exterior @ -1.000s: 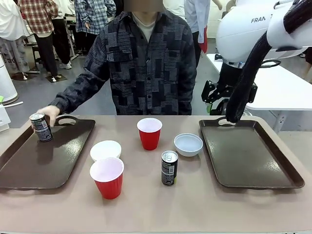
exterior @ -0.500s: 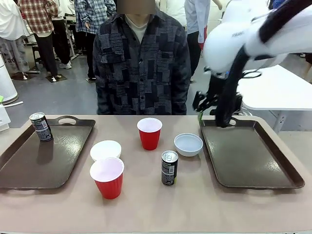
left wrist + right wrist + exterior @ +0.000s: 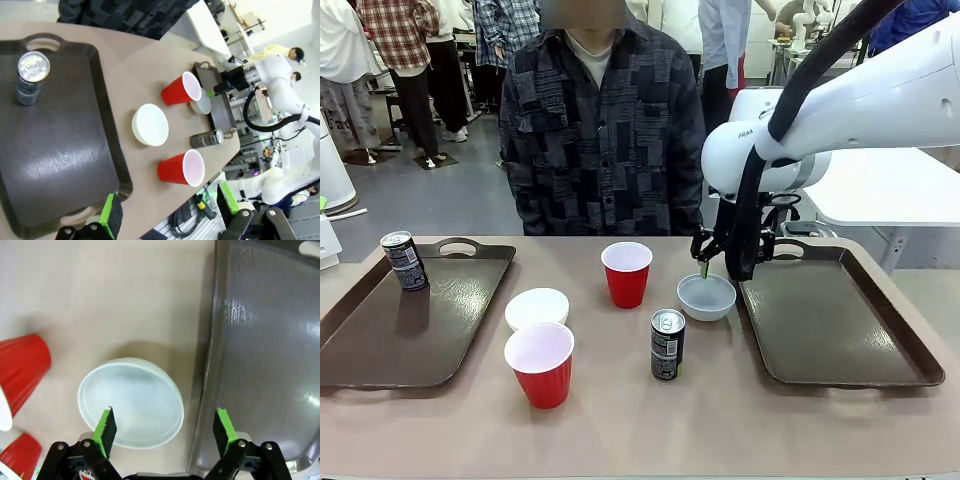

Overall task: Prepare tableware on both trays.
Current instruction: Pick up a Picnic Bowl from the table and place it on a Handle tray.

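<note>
My right gripper (image 3: pixel 722 264) hangs open just above the white bowl (image 3: pixel 707 296) that sits left of the right tray (image 3: pixel 840 330). In the right wrist view its open fingers (image 3: pixel 107 426) straddle the bowl's (image 3: pixel 131 402) right half and the tray's rim (image 3: pixel 202 390). A dark can (image 3: pixel 404 260) stands upright in the far corner of the left tray (image 3: pixel 410 330). Between the trays are a second white bowl (image 3: pixel 537 307), two red cups (image 3: pixel 626 273) (image 3: pixel 540 363) and another can (image 3: pixel 667 344). My left gripper (image 3: pixel 167 212) is open, high up, out of the front view.
A person in a dark patterned shirt (image 3: pixel 605 130) stands at the far edge of the table, hands off it. The inside of the right tray is bare. Bare tabletop (image 3: pixel 650 430) runs along the front edge. Other people and a white table (image 3: pixel 890 185) are behind.
The person's hand let go of the can on the left tray and drew back. My right arm swung down and left, from above the right tray's far end to over the bowl.
</note>
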Action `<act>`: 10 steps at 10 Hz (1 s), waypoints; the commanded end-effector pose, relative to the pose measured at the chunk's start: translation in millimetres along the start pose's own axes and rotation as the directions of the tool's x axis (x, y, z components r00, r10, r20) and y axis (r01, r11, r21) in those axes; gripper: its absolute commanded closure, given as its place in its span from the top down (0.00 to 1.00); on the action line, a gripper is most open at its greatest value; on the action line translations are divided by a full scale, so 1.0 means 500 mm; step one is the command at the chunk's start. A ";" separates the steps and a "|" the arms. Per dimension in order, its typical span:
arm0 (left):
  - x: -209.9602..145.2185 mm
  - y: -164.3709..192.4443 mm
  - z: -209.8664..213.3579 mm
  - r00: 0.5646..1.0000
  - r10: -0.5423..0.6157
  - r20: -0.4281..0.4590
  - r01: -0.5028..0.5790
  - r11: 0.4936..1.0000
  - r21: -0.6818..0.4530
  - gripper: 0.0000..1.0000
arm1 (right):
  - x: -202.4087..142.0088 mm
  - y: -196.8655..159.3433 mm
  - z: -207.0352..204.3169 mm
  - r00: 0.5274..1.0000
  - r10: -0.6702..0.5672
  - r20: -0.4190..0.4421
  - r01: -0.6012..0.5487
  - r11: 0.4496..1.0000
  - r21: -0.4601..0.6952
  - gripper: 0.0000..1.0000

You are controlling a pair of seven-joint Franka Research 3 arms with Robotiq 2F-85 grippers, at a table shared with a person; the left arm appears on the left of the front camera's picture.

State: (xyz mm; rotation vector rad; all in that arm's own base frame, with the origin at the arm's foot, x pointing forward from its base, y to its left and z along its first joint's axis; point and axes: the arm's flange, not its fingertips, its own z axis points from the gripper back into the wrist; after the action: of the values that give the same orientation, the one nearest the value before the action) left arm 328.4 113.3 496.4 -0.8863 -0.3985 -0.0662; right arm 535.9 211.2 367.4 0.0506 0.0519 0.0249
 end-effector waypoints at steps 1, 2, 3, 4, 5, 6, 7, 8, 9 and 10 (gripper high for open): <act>0.003 -0.002 0.000 1.000 0.004 0.012 -0.004 1.000 -0.014 1.00 | 0.003 -0.001 -0.009 0.999 -0.023 0.035 0.024 0.999 -0.029 1.00; 0.003 -0.002 0.000 1.000 0.004 0.012 -0.004 1.000 -0.014 1.00 | 0.003 -0.007 -0.020 0.999 -0.022 0.027 0.022 1.000 -0.020 1.00; 0.003 -0.002 0.000 1.000 0.004 0.012 -0.004 1.000 -0.014 1.00 | 0.002 -0.008 -0.027 1.000 -0.018 0.008 0.019 1.000 -0.018 0.80; 0.003 -0.002 0.000 1.000 0.004 0.012 -0.004 1.000 -0.014 1.00 | 0.001 -0.006 -0.028 1.000 -0.016 0.000 0.016 1.000 -0.019 0.80; 0.003 -0.002 0.000 1.000 0.004 0.012 -0.004 1.000 -0.014 1.00 | 0.000 -0.007 -0.029 1.000 -0.009 -0.005 0.009 1.000 -0.024 0.60; 0.003 -0.002 0.000 1.000 0.004 0.012 -0.004 1.000 -0.014 1.00 | 0.000 -0.005 -0.038 1.000 -0.006 -0.015 0.005 0.999 -0.033 0.76; 0.003 -0.002 0.000 1.000 0.004 0.012 -0.004 1.000 -0.014 1.00 | 0.000 -0.004 -0.043 1.000 -0.003 -0.022 0.003 0.999 -0.039 0.40; 0.003 -0.002 0.000 1.000 0.004 0.012 -0.004 1.000 -0.014 1.00 | 0.000 -0.003 -0.044 1.000 -0.003 -0.023 0.002 0.999 -0.043 0.56; 0.003 -0.002 0.000 1.000 0.004 0.012 -0.004 1.000 -0.014 1.00 | -0.003 -0.004 -0.046 1.000 -0.002 -0.027 0.001 0.999 -0.047 0.20; 0.003 -0.002 0.000 1.000 0.004 0.012 -0.004 1.000 -0.014 1.00 | -0.004 -0.004 -0.045 1.000 -0.003 -0.030 0.001 0.999 -0.051 0.36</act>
State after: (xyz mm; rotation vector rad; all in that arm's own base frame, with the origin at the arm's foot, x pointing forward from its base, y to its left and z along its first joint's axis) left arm 328.4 113.3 496.4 -0.8863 -0.3986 -0.0662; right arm 533.1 211.2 347.5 0.0380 0.0839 0.0255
